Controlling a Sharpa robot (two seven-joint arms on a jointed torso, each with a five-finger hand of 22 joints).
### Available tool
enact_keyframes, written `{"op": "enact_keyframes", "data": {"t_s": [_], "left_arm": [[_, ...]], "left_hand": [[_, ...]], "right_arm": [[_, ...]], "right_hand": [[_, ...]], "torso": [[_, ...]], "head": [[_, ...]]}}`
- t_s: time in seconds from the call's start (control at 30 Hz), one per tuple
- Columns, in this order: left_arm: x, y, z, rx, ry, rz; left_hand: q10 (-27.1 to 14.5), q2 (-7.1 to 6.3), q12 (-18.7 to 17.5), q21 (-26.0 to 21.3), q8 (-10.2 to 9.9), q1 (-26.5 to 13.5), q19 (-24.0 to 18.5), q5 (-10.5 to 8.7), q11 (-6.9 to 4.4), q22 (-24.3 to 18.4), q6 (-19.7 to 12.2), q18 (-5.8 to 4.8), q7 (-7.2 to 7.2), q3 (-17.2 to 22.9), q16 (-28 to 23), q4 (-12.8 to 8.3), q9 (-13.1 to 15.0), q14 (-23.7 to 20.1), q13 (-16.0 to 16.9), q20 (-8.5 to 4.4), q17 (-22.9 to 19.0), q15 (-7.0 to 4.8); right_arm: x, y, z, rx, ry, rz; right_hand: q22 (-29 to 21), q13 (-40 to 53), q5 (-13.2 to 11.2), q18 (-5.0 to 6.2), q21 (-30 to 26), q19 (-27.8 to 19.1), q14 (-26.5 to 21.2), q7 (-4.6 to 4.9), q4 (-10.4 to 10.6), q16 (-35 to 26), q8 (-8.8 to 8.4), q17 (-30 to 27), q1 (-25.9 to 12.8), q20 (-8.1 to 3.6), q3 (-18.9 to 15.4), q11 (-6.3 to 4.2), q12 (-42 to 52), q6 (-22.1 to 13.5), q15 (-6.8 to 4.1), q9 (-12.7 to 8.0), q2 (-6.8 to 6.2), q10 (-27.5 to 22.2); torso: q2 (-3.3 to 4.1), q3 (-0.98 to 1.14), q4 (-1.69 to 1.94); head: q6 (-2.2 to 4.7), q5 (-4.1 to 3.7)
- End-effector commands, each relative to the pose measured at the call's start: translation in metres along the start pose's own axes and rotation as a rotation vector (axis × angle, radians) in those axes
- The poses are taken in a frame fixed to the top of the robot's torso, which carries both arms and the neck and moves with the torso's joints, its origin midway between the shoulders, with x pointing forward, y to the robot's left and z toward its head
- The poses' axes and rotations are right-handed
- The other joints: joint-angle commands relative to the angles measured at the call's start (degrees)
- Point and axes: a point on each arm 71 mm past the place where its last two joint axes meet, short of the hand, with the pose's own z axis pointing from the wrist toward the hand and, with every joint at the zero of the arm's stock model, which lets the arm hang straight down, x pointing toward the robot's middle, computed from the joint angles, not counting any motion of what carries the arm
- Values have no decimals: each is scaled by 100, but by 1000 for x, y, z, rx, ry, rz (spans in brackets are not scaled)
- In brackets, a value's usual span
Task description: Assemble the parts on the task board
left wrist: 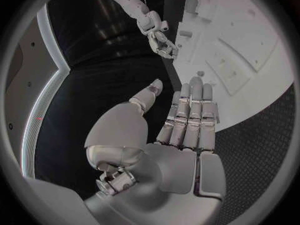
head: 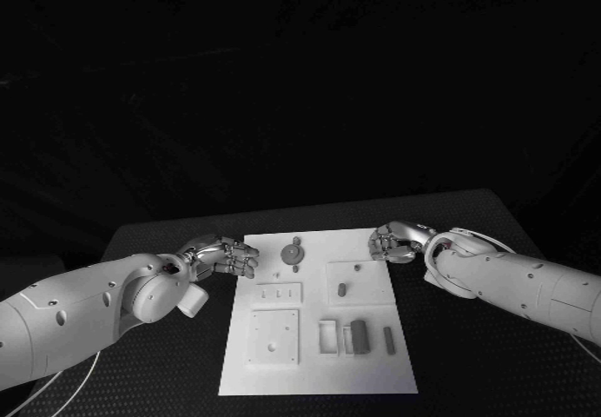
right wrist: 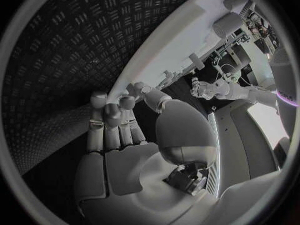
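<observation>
The white task board (head: 376, 369) lies in the middle of the black table (head: 150, 234), its grey parts on it: a round piece (head: 292, 254) near the far edge and a few upright bars (head: 359, 336) toward the near end. The left hand (head: 229, 257) sits just off the board's far left corner, its fingers (left wrist: 190, 112) straight and side by side, thumb apart, holding nothing. The right hand (head: 397, 242) is at the far right corner with fingers (right wrist: 112, 120) curled at the board's edge, nothing in them
</observation>
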Motion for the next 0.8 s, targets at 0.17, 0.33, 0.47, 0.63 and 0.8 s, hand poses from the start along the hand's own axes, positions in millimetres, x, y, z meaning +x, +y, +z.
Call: {"op": "enact_keyframes", "data": {"t_s": [0.17, 0.33, 0.47, 0.63, 0.8], "left_arm": [[2, -1, 0, 6, 17, -5], [2, -1, 0, 5, 18, -5], [1, -1, 0, 5, 17, -4], [1, -1, 0, 5, 18, -4], [1, -1, 0, 4, 18, -4]], "left_hand": [[-24, -16, -31, -22, -33, -55, 23, 26, 33, 10, -27, 71, 4, -15, -21, 15, -6, 13, -3, 0, 6, 10], [-24, -15, -31, -22, -34, -56, 23, 26, 33, 10, -27, 71, 4, -15, -22, 15, -6, 13, -3, 0, 7, 10], [-24, -14, -31, -23, -34, -56, 24, 26, 33, 11, -27, 71, 4, -14, -23, 15, -6, 13, -3, 0, 8, 10], [-25, -14, -31, -23, -35, -56, 23, 26, 33, 11, -27, 71, 4, -14, -24, 15, -6, 14, -3, 0, 9, 10], [-26, -14, -32, -24, -37, -55, 24, 26, 33, 12, -28, 72, 5, -13, -26, 14, -5, 14, -2, 0, 10, 10]], "right_arm": [[3, 1, 0, -17, 19, 1], [3, 1, 0, -15, 11, 0], [3, 1, 0, -15, 7, -1], [2, 2, 0, -16, -4, -1], [2, 3, 1, -11, -17, 18]], "right_hand": [[95, -35, 34, 86, 41, 36, 22, -81, -47, 27, 161, 10, -1, -13, 22, -156, 39, 1014, -109, 103, 165, -256], [98, -52, 33, 86, 60, 49, 52, -159, -118, 38, 281, 14, 96, -29, 26, -226, 59, 1185, -169, 220, 320, -210], [98, -60, 32, 86, 70, 61, 72, -180, -121, 44, 321, 14, 108, -35, 7, -246, 67, 1219, -186, 273, 354, -184], [97, -68, 34, 86, 84, 81, 104, -202, -126, 56, 362, 18, 121, -47, -9, -268, 81, 1245, -205, 335, 378, -141], [99, -70, 35, 86, 112, 118, 153, -226, -125, 83, 402, 27, 116, -66, -23, -292, 108, 1275, -227, 405, 391, -84]], "torso": [[2, -1, 1], [1, -1, 2], [1, -2, 2], [1, -1, 2], [1, -1, 1]], "head": [[-6, -2], [-11, -5], [-14, -6], [-17, -7], [-16, -10]]}}
